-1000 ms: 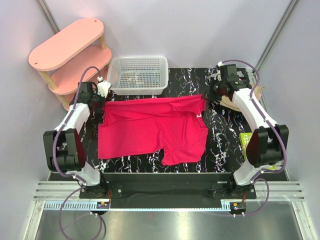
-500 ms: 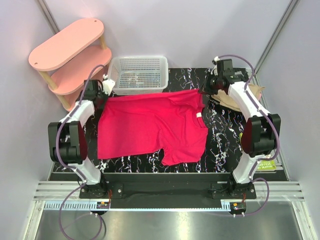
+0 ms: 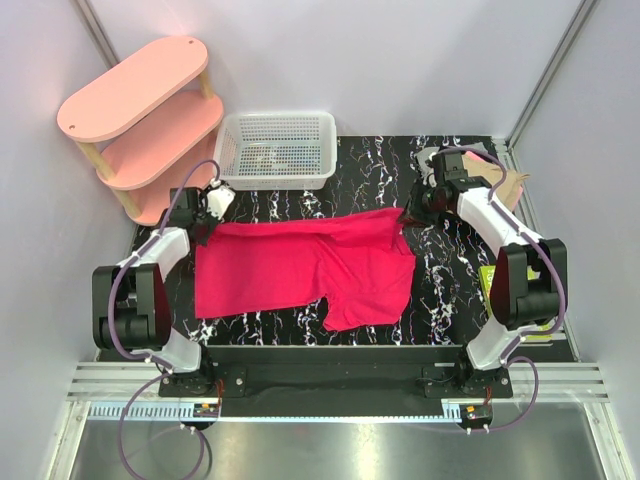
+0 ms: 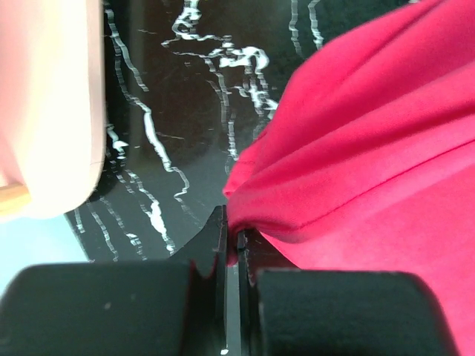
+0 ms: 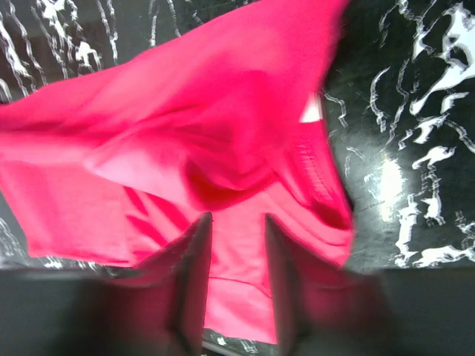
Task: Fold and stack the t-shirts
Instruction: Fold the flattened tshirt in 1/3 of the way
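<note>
Crimson-pink t-shirt (image 3: 300,272) lies spread over the middle of the black marbled counter (image 3: 450,290), its far edge raised between the two arms. The left gripper (image 4: 231,248) is pressed together on the shirt's far-left corner, near the counter's left edge. The right gripper (image 5: 236,267), blurred, has its fingers spread, with red cloth just beyond them.

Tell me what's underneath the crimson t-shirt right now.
Black marbled table shows all around the crimson t-shirt, and the left hand pinches one corner. Whatever lies beneath the spread cloth is covered from every view.
</note>
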Available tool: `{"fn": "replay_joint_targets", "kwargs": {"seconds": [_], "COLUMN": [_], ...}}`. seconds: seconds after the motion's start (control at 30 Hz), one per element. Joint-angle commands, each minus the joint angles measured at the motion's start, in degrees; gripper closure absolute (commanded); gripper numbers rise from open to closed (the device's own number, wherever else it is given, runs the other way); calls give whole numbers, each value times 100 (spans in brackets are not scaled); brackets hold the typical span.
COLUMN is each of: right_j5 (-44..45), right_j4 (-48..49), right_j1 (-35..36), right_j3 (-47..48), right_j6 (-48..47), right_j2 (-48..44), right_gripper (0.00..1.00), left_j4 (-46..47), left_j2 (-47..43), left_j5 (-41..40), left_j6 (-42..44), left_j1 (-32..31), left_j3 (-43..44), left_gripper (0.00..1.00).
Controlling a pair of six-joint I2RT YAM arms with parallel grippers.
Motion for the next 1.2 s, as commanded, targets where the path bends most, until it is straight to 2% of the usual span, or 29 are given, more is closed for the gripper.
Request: {"fn": "replay_joint_targets", "kwargs": {"seconds": [0.0, 0.07, 0.1, 0.17, 0.2, 0.27, 0.33, 0.4, 0.5, 0.6, 0.83, 1.17], "right_j5": [251, 348, 453, 506, 532, 594, 594, 586, 244, 243, 260, 58], "right_j4": [-84, -164, -225, -261, -261, -279, -279, -227, 140, 442, 521, 942], "right_j1": [-75, -67, -58, -32, 99, 266, 653, 978, 1383, 1585, 1586, 1594], "right_j3": [49, 14, -12, -170, -240, -469, -714, -899, -1347, -1682, -1726, -2069], "right_j6": [-74, -75, -57, -22, 39, 118, 276, 460, 785, 927, 884, 954], "right_j2": [-250, -356, -513, -881, -1031, -1313, -1665, -1832, -1789, -1587, -1165, -410], "right_gripper": [43, 27, 1, 0, 0, 0, 0, 0, 0, 0, 0, 0], "left_j4": [332, 148, 68, -290, -441, -1088, -1425, -1733, -2164, -2165, -1866, -1787], "left_j2": [-256, -510, -624, -1158, -1396, -2027, -2434, -2934, -3147, -2877, -2059, -1891], "left_j5": [-459, -530, -504, -346, -267, 215, 488, 586, 981, 999, 569, 261], "left_j6": [150, 151, 142, 63, 11, -200, -332, -350, -342, -359, -26, 344], "left_j1": [45, 88, 115, 168, 177, 133, -42, -200, -464, -842, -869, -869], "left_j3": [131, 175, 201, 210, 210, 263, 158, 70, -149, -571, -818, -1205], "left_gripper": [96, 79, 67, 46, 28, 12, 1, 1, 1, 2, 9, 12]}}
